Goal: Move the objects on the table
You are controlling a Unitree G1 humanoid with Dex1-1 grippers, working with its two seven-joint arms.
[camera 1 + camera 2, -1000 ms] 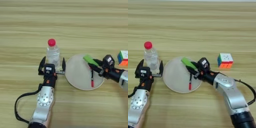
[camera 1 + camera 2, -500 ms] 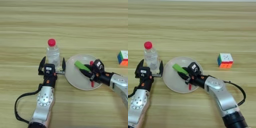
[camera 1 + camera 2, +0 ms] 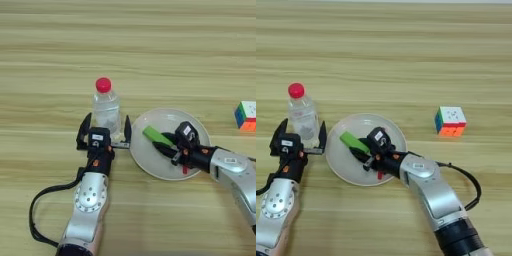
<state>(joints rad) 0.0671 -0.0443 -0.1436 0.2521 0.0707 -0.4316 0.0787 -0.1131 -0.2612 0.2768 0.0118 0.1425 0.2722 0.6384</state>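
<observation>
Right gripper (image 3: 367, 153) is over the white plate (image 3: 341, 162), fingers closed on one end of the green block (image 3: 353, 142), which lies tilted above the plate's left half. A red pen (image 3: 380, 174) shows just beneath the gripper, mostly hidden. Left gripper (image 3: 103, 138) stands with fingers spread wide, one on each side of the base of the clear bottle (image 3: 106, 107), red-capped and upright, just left of the plate. A multicoloured cube (image 3: 451, 121) sits apart on the table (image 3: 386, 50), to the right.

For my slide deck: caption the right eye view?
Right gripper holds green block over white plate; open left gripper flanks bottle.
</observation>
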